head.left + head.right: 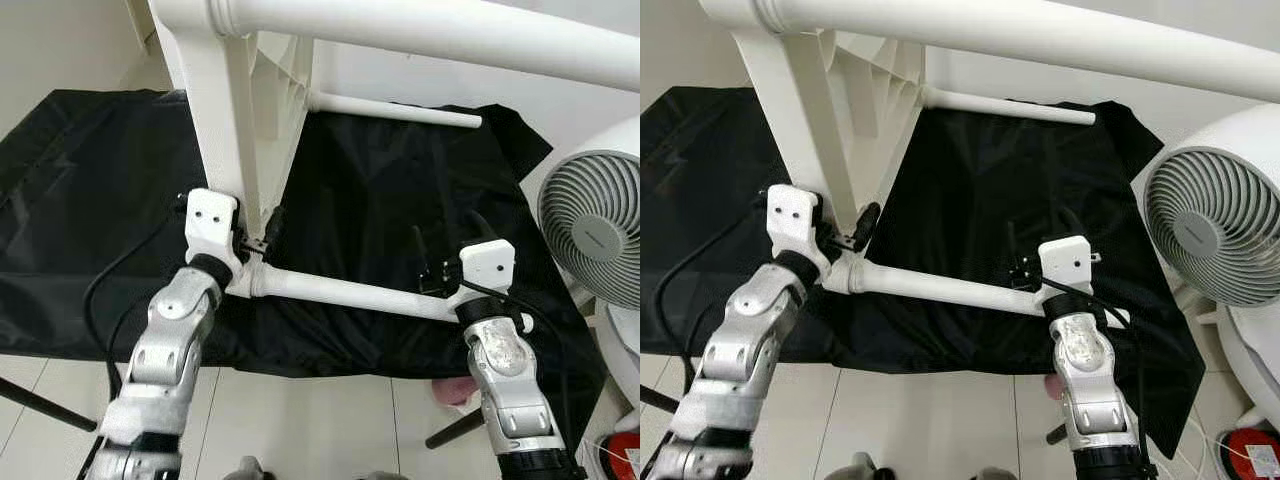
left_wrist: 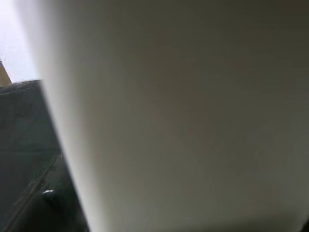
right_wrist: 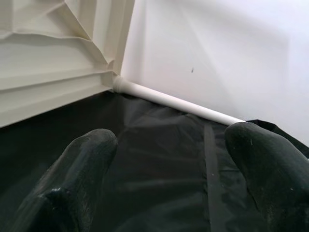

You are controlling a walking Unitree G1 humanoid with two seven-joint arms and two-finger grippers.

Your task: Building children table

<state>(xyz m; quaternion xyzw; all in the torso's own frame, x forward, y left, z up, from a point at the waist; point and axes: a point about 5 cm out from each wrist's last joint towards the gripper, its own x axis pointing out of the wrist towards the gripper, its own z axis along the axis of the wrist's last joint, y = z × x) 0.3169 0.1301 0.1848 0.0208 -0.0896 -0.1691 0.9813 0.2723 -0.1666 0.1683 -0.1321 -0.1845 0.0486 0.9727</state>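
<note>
White plastic table on its side (3 legs visible) over black sheet

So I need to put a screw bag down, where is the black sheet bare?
Bare black sheet lies between the far table leg and the near leg. It is crowded around the tabletop by the left gripper, and the fan borders the right.

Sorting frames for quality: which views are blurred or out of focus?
Left wrist view: soft, featureless white table part at close range. Right wrist view: near fingers blurred, table leg sharper. Both eye views: sharp.
</note>
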